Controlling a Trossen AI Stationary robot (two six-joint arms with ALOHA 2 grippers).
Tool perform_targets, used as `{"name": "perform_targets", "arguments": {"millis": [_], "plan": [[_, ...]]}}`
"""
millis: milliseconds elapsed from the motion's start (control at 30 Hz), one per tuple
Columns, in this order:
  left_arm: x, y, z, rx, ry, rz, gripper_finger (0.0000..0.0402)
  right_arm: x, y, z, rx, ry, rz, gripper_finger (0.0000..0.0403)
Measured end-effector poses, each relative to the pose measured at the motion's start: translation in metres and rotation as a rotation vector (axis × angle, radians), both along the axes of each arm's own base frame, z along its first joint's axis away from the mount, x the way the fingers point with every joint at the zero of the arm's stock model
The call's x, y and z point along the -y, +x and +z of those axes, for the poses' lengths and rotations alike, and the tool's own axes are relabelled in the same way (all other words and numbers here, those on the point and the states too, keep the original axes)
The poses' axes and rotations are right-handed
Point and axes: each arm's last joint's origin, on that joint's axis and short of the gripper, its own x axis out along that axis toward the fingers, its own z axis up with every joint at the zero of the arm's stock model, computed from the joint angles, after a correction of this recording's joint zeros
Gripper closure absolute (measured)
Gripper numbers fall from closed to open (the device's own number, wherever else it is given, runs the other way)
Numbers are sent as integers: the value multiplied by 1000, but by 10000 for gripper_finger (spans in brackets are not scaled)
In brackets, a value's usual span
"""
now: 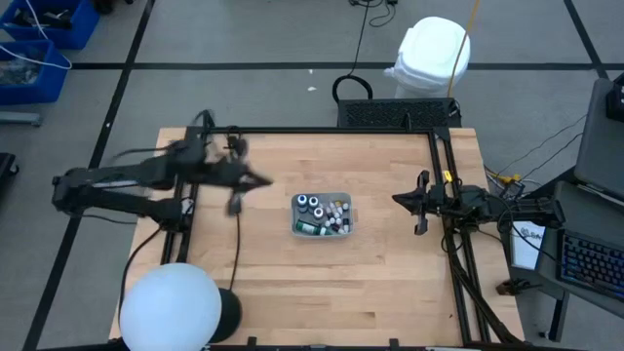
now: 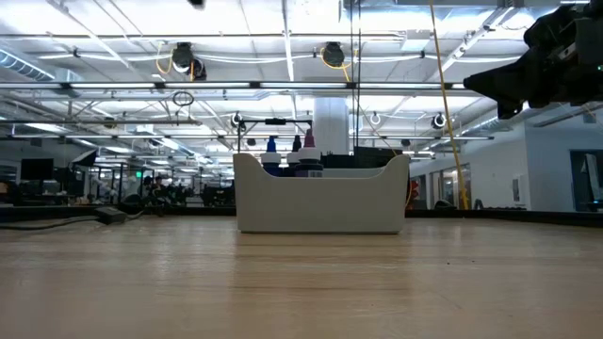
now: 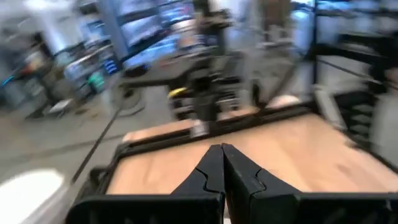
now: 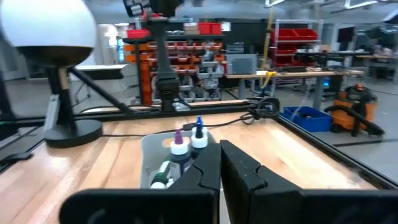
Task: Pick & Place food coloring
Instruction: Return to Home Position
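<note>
The food coloring bottles point(image 1: 320, 213) are gathered inside the gray bin point(image 1: 294, 222) at the middle of the table point(image 1: 390, 283). The left gripper point(image 1: 264, 181) is held at the bin's 9 o'clock and the right gripper point(image 1: 397, 200) at its 3 o'clock, both apart from it with fingers pressed together.

Light wooden table point(image 1: 390, 283), black-framed; grey bin point(image 2: 320, 202) at centre, white globe lamp point(image 1: 171, 310) at corner on left side

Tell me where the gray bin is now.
High view: the gray bin sits near the middle of the table, between the left hand and right hand, food coloring bottles inside.
</note>
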Motion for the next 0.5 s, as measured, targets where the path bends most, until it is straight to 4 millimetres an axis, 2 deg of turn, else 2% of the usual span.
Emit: {"name": "perform_targets", "arguments": {"millis": [100, 167, 300, 367, 500], "plan": [[30, -31, 16, 17, 88, -102, 401, 0, 0, 0, -4, -15, 15, 403], [41, -53, 9, 45, 128, -110, 401, 0, 0, 0, -4, -17, 14, 403], [44, -83, -23, 146, 136, -69, 401, 0, 0, 0, -2, -16, 14, 403], [43, -90, -41, 200, 136, -91, 401, 0, 0, 0, -1, -11, 15, 403], [39, -95, -86, 141, 126, -110, 401, -1, 0, 0, 2, -7, 43, 403]]}}
